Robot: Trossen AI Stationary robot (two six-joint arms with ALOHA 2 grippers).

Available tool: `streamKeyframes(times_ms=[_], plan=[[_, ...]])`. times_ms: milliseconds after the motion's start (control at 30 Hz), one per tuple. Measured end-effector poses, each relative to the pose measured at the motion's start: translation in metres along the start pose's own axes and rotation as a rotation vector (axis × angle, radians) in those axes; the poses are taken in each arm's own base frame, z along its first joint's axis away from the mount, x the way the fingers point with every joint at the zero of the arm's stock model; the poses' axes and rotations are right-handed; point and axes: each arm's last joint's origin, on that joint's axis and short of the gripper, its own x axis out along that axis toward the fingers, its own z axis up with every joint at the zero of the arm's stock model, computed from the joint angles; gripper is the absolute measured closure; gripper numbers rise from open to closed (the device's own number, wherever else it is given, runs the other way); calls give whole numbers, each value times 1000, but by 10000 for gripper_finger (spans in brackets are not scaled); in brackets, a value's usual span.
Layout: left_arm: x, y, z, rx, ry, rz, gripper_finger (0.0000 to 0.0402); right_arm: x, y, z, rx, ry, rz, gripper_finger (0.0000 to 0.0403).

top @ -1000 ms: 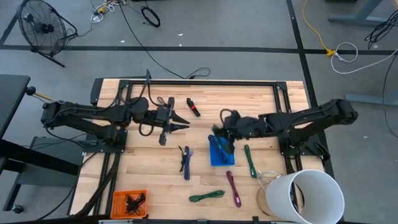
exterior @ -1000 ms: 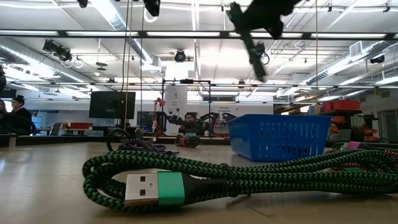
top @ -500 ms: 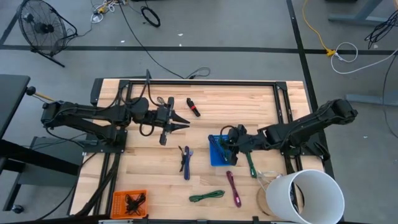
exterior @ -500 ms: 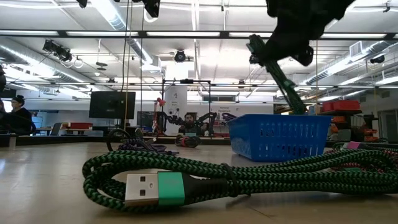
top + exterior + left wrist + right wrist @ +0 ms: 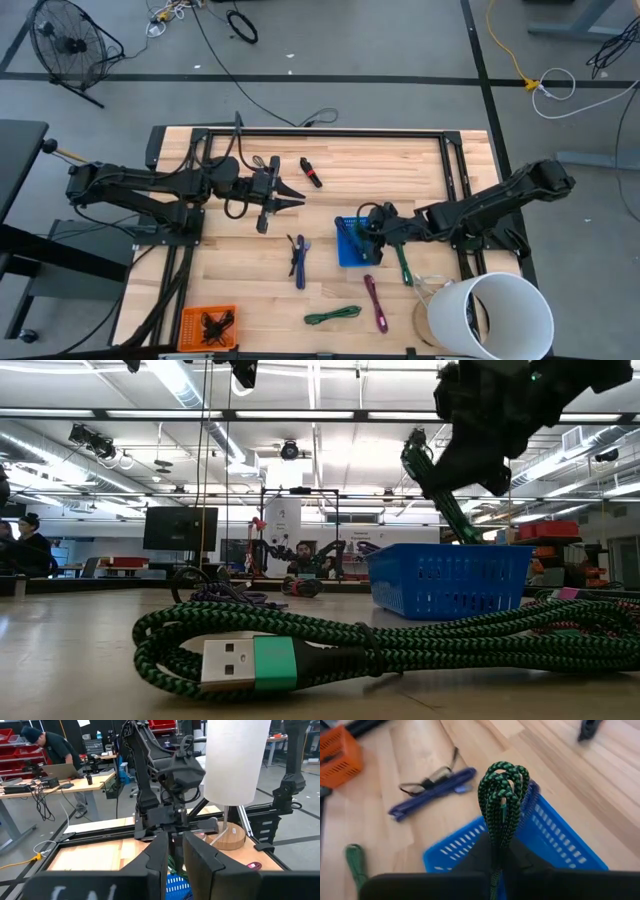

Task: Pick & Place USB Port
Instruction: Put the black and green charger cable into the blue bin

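My right gripper [image 5: 370, 232] [image 5: 500, 843] hangs over the blue basket [image 5: 346, 256] [image 5: 448, 580] and is shut on a green-and-black braided USB cable bundle [image 5: 501, 790] [image 5: 428, 472]. A second green cable [image 5: 403, 262] lies on the table just right of the basket. A third one [image 5: 332, 316] [image 5: 300, 648] lies coiled near the near edge, its USB plug showing in the low view. My left gripper [image 5: 288, 197] [image 5: 175, 855] waits open above the table's left half, touching nothing. My right gripper pinches the folded cable bundle between its two fingers, part-way along its length [image 5: 499, 827]. The looped end [image 5: 502, 775] sticks out beyond the fingertips. The bundle is lifted above the blue basket and slants down toward its rim [image 5: 470, 538]; whether it touches there I cannot tell.
A blue-purple cable [image 5: 298, 260], a magenta cable [image 5: 376, 302] and a red-black plug [image 5: 312, 172] lie on the wooden table [image 5: 420, 170]. An orange basket [image 5: 208, 325] sits at the near left corner, and a tall white cylinder on a wooden base [image 5: 492, 316] at the near right.
My right gripper has moved toward the near edge and down over the blue basket, carrying the green-black cable. The cable, which hung high above the basket, now slants down to its rim. In the last half second the gripper has barely moved.
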Motion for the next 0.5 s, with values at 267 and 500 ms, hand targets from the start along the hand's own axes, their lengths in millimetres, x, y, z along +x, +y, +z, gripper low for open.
streamKeyframes(times_ms=[267, 500], plan=[[0, 0, -1, -1, 7, -1, 340, 3, -8, -10, -4, 7, -44, 290], [0, 0, -1, 0, 8, -1, 340, 4, -7, -6, -22, -44, -49, 217]])
